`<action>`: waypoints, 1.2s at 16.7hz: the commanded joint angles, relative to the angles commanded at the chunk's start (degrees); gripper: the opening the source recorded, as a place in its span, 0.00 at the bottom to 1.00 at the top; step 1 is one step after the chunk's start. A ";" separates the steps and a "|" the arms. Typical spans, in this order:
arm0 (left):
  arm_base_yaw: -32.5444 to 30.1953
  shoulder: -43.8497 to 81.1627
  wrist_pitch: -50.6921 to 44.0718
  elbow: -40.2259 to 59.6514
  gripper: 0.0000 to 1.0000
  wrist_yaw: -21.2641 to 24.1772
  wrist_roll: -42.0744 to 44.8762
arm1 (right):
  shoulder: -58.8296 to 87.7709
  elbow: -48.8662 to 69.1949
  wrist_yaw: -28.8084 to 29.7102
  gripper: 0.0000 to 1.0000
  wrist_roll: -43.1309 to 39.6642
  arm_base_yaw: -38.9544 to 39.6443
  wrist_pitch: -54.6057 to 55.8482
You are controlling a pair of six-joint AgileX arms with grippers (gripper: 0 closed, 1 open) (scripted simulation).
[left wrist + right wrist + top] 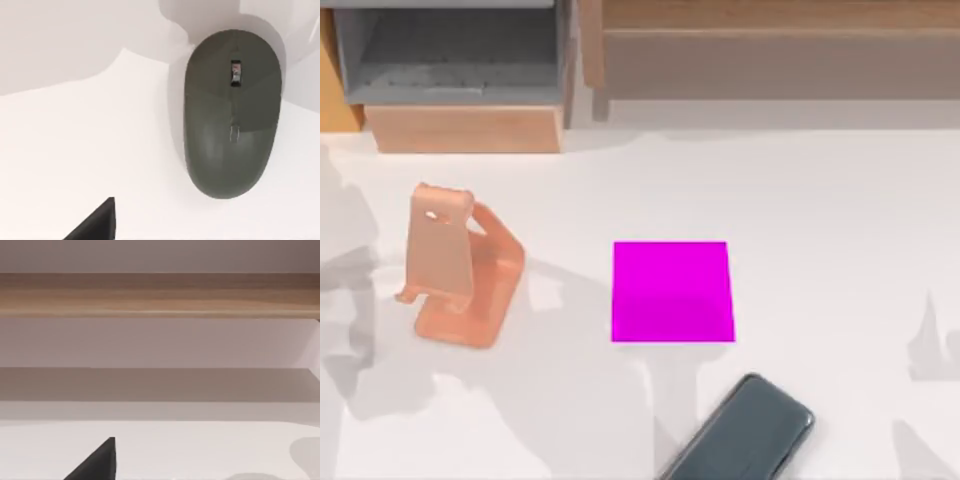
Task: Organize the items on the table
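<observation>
1. Judging from how things lie, you have nothing organized yet: the smartphone [745, 432] lies flat and slanted at the near edge of the white tabletop [840, 220], right of centre and partly cut off, well apart from the salmon-orange phone stand [455, 268] on the left side
2. Notice that the stand is empty and the magenta square pad [672, 291] in the middle carries nothing, so both likely destinations are still unused
3. Look to the left wrist view for the computer mouse [231, 112]: it sits flat on the white surface below the camera, scroll wheel up and untouched, with soft shadows around it
4. You cannot tell how either gripper stands; each wrist view gives only a dark wedge at its lower edge, too little to say open or closed, and nothing appears to be held
5. Expect the left arm to be poised above the mouse, while the right wrist view faces the wooden and grey shelf unit [470, 70] at the back of the tabletop, away from the phone
6. Count both items as still to do: probably mouse to the pad and phone to the stand, though the task does not name those places
</observation>
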 joint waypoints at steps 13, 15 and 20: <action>0.32 7.34 17.96 -10.53 1.00 0.04 0.32 | 0.00 0.00 0.00 1.00 0.00 0.00 0.00; 0.32 7.34 17.96 -10.53 0.85 0.04 0.32 | 0.00 0.00 0.00 1.00 0.00 0.00 0.00; 0.32 7.34 17.96 -10.53 0.47 0.04 0.32 | 0.00 0.00 0.00 1.00 0.00 0.00 0.00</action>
